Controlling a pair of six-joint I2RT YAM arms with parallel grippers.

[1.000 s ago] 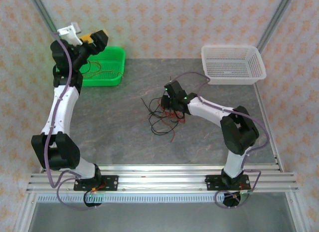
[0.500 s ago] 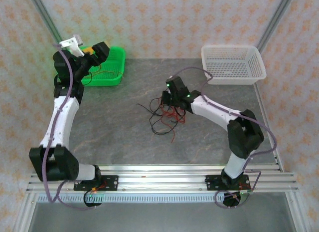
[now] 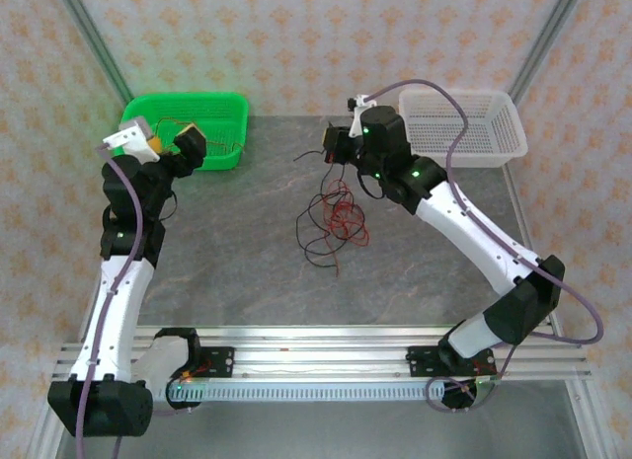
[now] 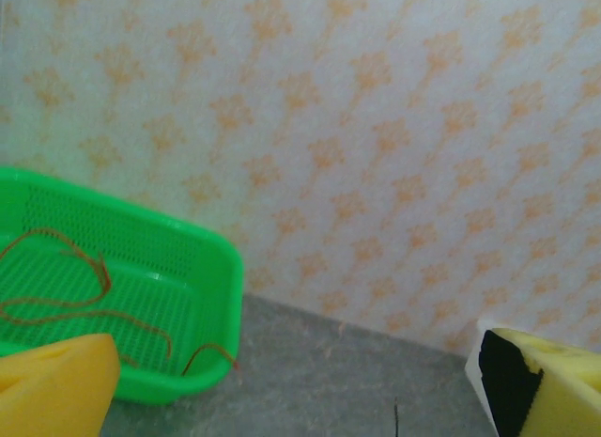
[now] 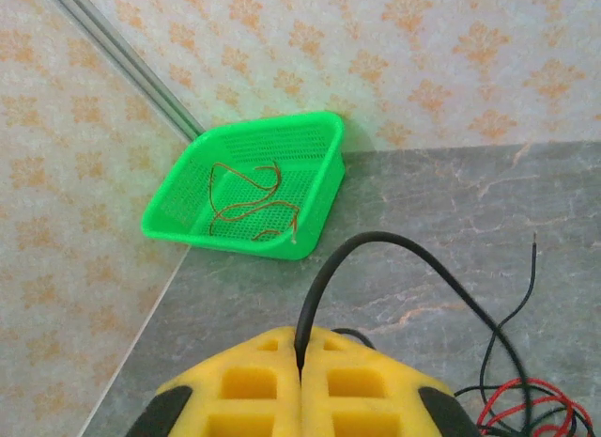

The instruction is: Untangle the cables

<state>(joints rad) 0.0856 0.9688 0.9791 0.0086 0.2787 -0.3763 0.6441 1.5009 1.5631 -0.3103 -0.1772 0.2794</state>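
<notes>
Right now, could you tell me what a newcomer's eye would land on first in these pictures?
A loose tangle of red and black wires lies mid-table, and the right gripper on its far side pinches a black wire between yellow pads. A bright green basket in the far left corner holds a red wire, with a white basket at far right.

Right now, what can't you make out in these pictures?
Top view: the wire tangle is too fine to tell which strand crosses which.
Right wrist view: the right claw pinches a black wire; the bottom edge cuts off the tangle.
Left wrist view: the left edge and a yellow pad of the left claw hide part of the green basket.
</notes>
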